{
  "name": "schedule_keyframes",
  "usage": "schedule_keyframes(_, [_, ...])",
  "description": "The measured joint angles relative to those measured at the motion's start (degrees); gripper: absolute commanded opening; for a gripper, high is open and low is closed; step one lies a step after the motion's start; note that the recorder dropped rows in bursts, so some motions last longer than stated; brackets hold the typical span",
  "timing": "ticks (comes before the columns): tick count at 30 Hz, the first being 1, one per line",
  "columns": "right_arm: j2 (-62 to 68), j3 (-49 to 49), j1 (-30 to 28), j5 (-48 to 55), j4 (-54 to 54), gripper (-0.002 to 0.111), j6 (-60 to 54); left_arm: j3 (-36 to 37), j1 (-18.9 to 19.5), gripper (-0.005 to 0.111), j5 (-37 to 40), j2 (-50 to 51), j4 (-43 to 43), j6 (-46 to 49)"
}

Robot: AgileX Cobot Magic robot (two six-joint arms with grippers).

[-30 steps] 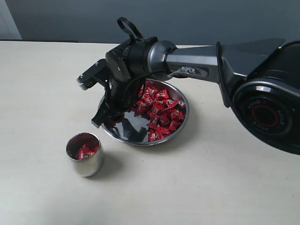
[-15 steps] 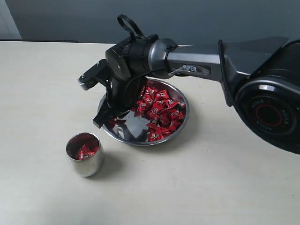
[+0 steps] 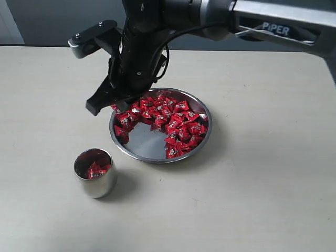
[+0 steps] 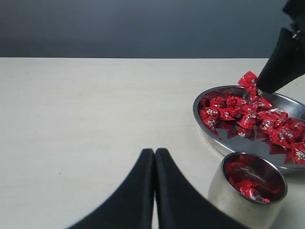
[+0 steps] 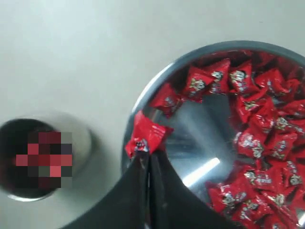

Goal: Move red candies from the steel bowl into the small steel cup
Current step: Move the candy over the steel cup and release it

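Observation:
The steel bowl lies mid-table with many red candies heaped on its far and right sides. My right gripper hangs above the bowl's left rim, shut on one red candy pinched at its tips. That candy also shows in the left wrist view, lifted clear of the pile. The small steel cup stands upright left of and nearer than the bowl, with a few red candies inside. My left gripper is shut and empty, high over the table beside the cup.
The cream tabletop stretches around bowl and cup. The right arm's dark body reaches in from the upper right over the bowl's far side. A dark wall backs the table.
The right gripper has shut on one candy and risen out of the bowl, shifting up and left. Bowl and cup stayed put.

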Motion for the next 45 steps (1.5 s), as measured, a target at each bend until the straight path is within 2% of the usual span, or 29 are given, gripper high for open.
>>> schedule_keyframes(4, [-2.92, 0.0, 1.16, 0.87, 3.15, 0.0, -3.83, 0.0, 0.0, 0.0, 0.0, 0.0, 0.0, 0.0])
schedule_keyframes(11, [-2.45, 0.0, -1.1, 1.54, 1.65, 0.0, -5.34, 0.0, 0.0, 0.0, 0.0, 0.0, 0.0, 0.0])
schedule_keyframes(14, [-1.18, 0.0, -1.93, 5.54, 1.32, 0.0, -12.7, 0.0, 0.0, 0.0, 0.0, 0.0, 0.0, 0.0])
schedule_keyframes(17, [-0.75, 0.0, -2.24, 10.44, 6.15, 0.0, -22.57, 0.0, 0.0, 0.0, 0.0, 0.0, 0.0, 0.0])
schedule_keyframes(22, [-0.72, 0.0, -2.24, 10.82, 15.58, 0.0, -27.86, 0.0, 0.0, 0.0, 0.0, 0.0, 0.0, 0.0])
schedule_keyframes(31, [0.25, 0.0, -2.24, 10.97, 24.49, 0.0, -29.73, 0.0, 0.0, 0.0, 0.0, 0.0, 0.0, 0.0])
schedule_keyframes(45, [5.73, 0.0, 0.5, 11.11, 23.78, 0.0, -29.72, 0.0, 0.0, 0.0, 0.0, 0.0, 0.0, 0.0])
